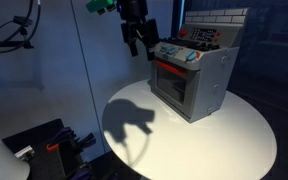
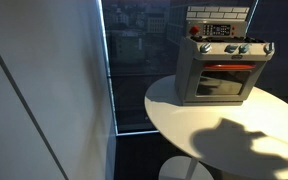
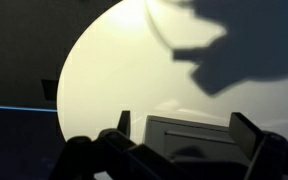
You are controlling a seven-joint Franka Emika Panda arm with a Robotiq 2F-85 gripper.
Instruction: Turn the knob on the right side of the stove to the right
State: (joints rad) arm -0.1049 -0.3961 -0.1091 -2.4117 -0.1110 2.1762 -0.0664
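Observation:
The small grey toy stove stands on the round white table, with a grey-framed dark oven window and small knobs along its front panel. It also shows in an exterior view with its knobs facing the camera. My gripper hangs open and empty in the air, just beside and above the stove's front panel, touching nothing. In the wrist view the open fingers frame the stove's grey front below them.
The arm's shadow lies on the white table top. A glass partition and dark wall stand behind the table. Cables and dark equipment show left of the table in an exterior view. The table rim curves past dark floor.

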